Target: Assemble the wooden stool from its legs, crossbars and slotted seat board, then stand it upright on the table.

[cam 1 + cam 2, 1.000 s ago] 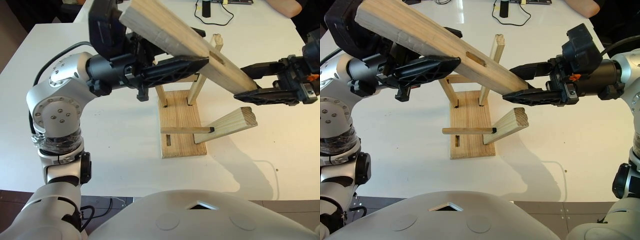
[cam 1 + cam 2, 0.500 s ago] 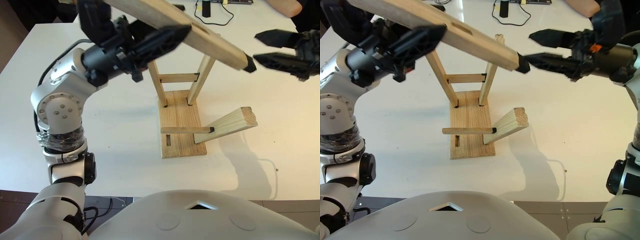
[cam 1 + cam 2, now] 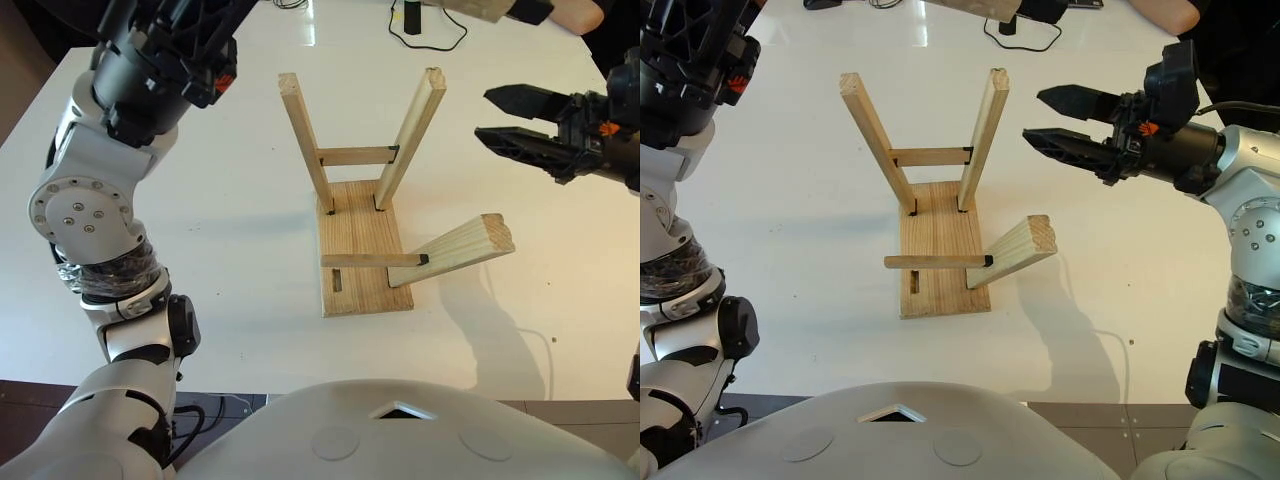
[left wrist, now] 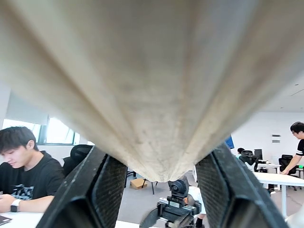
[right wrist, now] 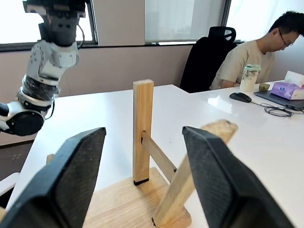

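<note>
Leg [image 4: 152, 80] now high in left hand [image 4: 159, 171], right hand [image 3: 483, 113] empty.

white table [image 3: 250, 250], small black cylinder [image 3: 410, 18] at its far edge, black office chair [image 5: 207, 53], purple tissue box [image 5: 290, 89]

Seat board [image 3: 370, 292] x1. Crossbars [image 3: 358, 156] x2. Upright legs [image 3: 304, 140] x2, tipped leg [image 3: 455, 249] x1, raised leg [image 4: 156, 71] x1, prob.

The left upright leg [image 3: 303, 140] and right upright leg [image 3: 412, 135] rise from the seat board's [image 3: 362, 228] far end. A crossbar [image 3: 358, 156] blocks the gap low down; above it the gap is open. A leaning leg [image 3: 455, 247] juts out rightward. The tabletop [image 3: 230, 230] left of the board gives wide room. High up, the left gripper [image 4: 160, 167] clamps a spare leg [image 4: 152, 85].
</note>
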